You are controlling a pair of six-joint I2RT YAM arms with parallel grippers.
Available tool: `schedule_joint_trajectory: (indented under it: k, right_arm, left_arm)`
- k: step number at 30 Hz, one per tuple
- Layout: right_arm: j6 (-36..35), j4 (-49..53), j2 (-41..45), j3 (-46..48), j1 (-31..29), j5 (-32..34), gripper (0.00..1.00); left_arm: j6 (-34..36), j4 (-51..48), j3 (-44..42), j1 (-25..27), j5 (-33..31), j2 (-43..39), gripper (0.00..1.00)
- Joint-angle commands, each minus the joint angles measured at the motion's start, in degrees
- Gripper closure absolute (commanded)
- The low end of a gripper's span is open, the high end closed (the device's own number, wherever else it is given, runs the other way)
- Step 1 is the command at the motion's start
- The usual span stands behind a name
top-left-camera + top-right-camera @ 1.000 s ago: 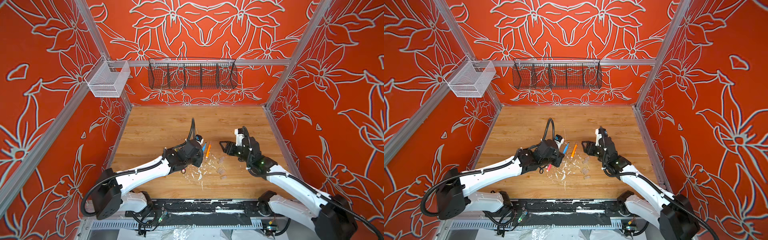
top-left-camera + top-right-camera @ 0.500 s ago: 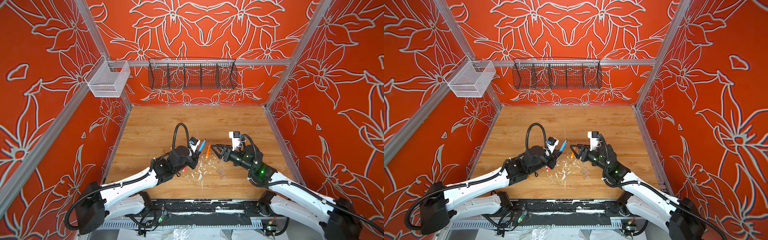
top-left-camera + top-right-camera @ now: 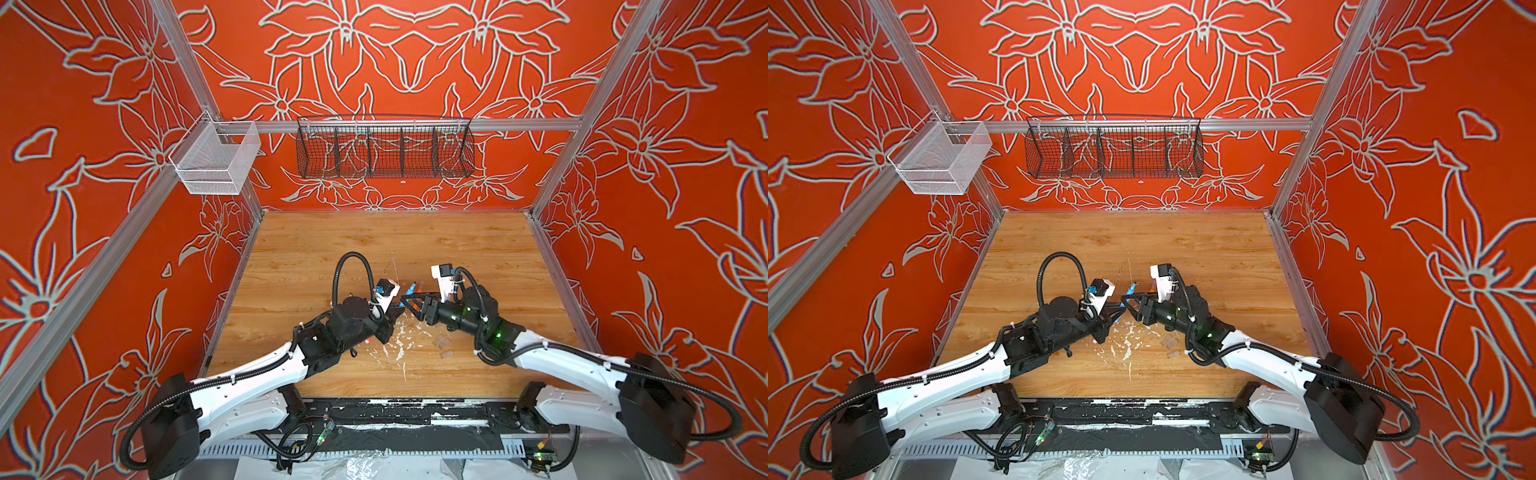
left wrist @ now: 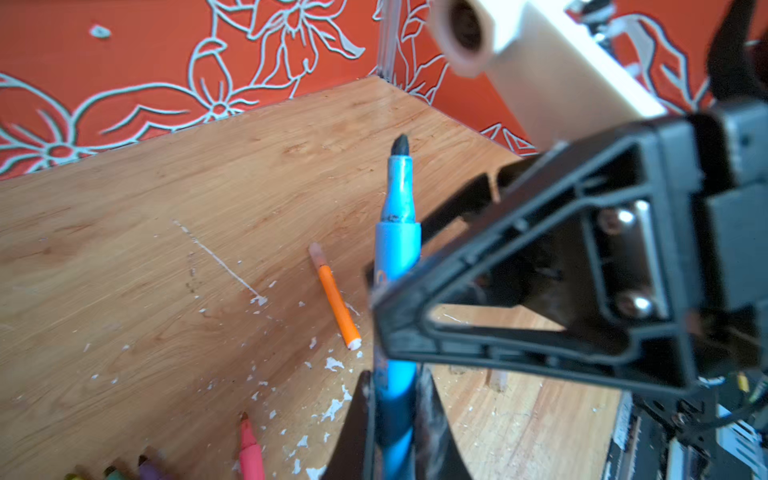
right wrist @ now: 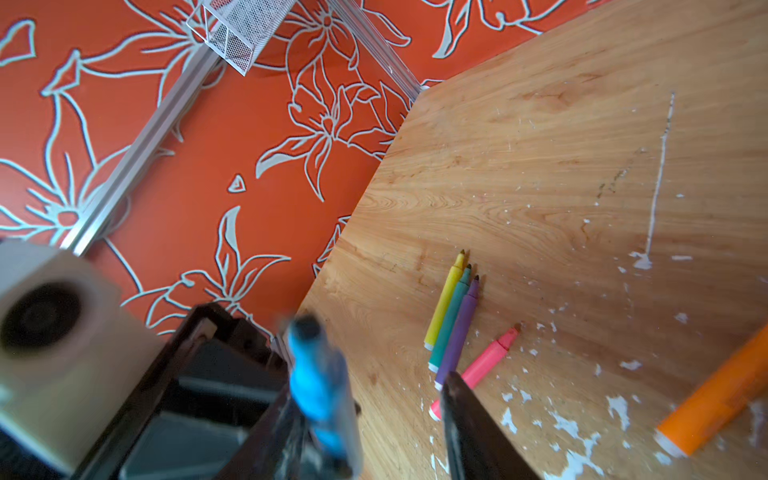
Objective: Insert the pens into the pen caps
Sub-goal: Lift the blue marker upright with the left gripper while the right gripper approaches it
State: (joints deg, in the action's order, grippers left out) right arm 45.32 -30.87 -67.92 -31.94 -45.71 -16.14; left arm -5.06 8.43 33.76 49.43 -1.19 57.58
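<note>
My left gripper (image 4: 395, 374) is shut on the blue pen (image 4: 395, 266), holding it off the table with its dark tip bare. My right gripper (image 5: 370, 390) is open. The blue pen (image 5: 316, 382) stands between its jaws, close to one finger; blur hides whether they touch. In both top views the grippers (image 3: 397, 305) (image 3: 1127, 301) meet at mid-table. The orange pen (image 4: 334, 299) lies just beyond them. Yellow (image 5: 446, 299), green (image 5: 453, 316), purple (image 5: 459, 328) and pink (image 5: 484, 361) pens lie together. Two clear pen caps (image 3: 441, 341) (image 3: 446, 354) lie near the right arm.
White paint flecks (image 3: 399, 340) dot the wooden table (image 3: 332, 249) in front of the grippers. A black wire basket (image 3: 384, 147) and a white mesh basket (image 3: 214, 160) hang high on the orange walls, away from the arms.
My right arm swung in toward the middle. My left gripper held the blue pen for the right gripper, whose jaws came round the pen and narrowed.
</note>
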Motion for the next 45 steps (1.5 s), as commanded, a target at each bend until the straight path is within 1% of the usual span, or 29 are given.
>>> schedule_joint_trajectory:
  k: [1,7,9,17,24,26,33,37,40,43,44,45]
  right_arm:
    - [0.0,-2.8,-1.6,-3.1,-0.7,-1.1,0.51]
    - [-0.1,-2.4,-1.0,-2.4,-1.0,1.0,0.65]
    - [-0.4,-2.4,-0.8,-2.3,-1.1,1.3,0.66]
    - [-0.7,-1.6,-1.7,-2.8,-1.4,1.5,0.79]
    - [-1.0,-2.2,-2.4,-2.7,-1.5,1.8,0.99]
    - [-1.2,-2.4,-2.6,-2.9,-1.5,1.3,1.00]
    - [-0.9,-4.8,-2.7,-2.5,-2.0,0.6,1.00]
    - [-0.7,-6.4,-2.8,-2.2,-2.5,0.2,1.00]
    - [-0.7,-7.0,-2.7,-2.1,-3.0,0.0,1.00]
    - [-0.7,-7.0,-2.8,-2.2,-3.5,0.1,1.00]
    - [-0.8,-6.9,-2.9,-2.2,-3.6,0.3,1.00]
    - [-0.7,-6.9,-3.1,-2.1,-3.7,0.4,1.00]
  left_arm:
    - [1.7,1.0,-0.3,0.2,0.8,-0.3,1.00]
    - [2.2,1.2,-1.0,0.2,0.1,-0.5,1.00]
    - [2.6,1.6,-1.3,0.2,0.1,-0.6,1.00]
    - [3.1,0.7,0.0,0.2,-2.0,1.3,1.00]
    - [3.4,1.3,-0.3,0.1,-2.2,1.7,1.00]
    - [3.6,1.1,-0.2,0.2,-2.1,1.6,0.99]
    - [3.6,1.4,-0.5,0.2,-1.8,1.4,0.75]
    - [3.3,2.3,-0.8,0.2,-1.8,1.8,0.67]
    - [3.4,2.5,-0.6,0.2,-1.4,2.1,0.64]
    - [3.2,3.1,-0.7,0.2,-1.1,2.2,0.64]
    - [3.3,3.3,-0.8,0.2,-0.9,2.2,0.66]
    - [3.3,3.6,-0.9,0.2,-0.7,2.3,0.70]
